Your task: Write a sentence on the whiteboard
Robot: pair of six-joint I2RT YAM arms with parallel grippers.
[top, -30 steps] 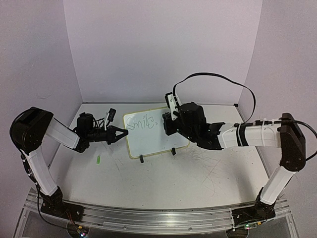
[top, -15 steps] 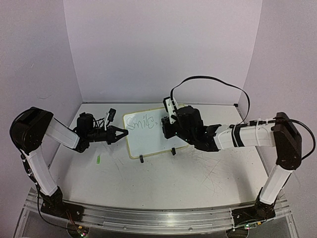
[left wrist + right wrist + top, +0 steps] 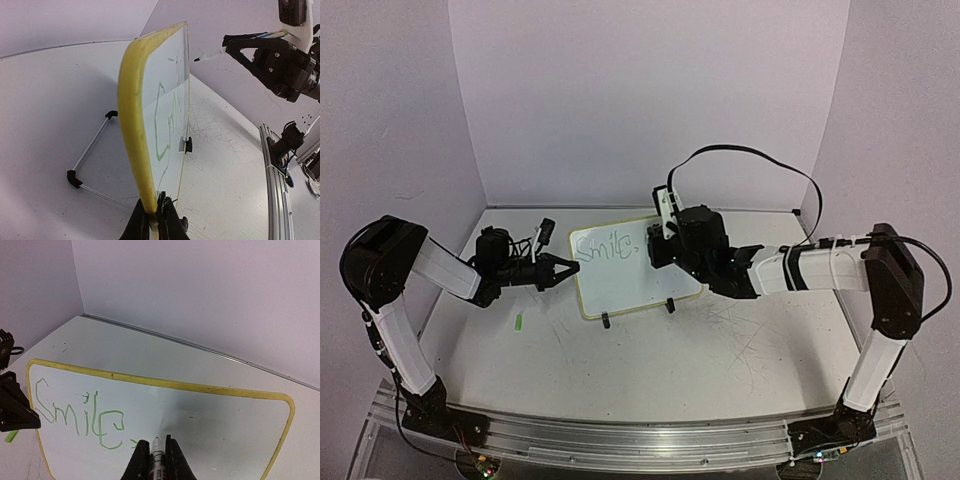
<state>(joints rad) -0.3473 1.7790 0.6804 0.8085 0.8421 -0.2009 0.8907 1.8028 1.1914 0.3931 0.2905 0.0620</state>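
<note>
Right arm has drawn in leftward since the earlier frame. Right gripper (image 3: 156, 446) pinches the marker (image 3: 158, 460); its tip sits just right of the sentence (image 3: 80, 416), so far only "Smile". Bare whiteboard (image 3: 225, 425) lies rightward, along its long axis. Left gripper (image 3: 155, 212) clamps the frame edge, board propped on the tabletop (image 3: 650, 370).

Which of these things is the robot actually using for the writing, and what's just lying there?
In use: whiteboard, green writing "Smile", marker in right gripper, left gripper clamping the board's edge.
Lying about: small green piece on the table.
</note>
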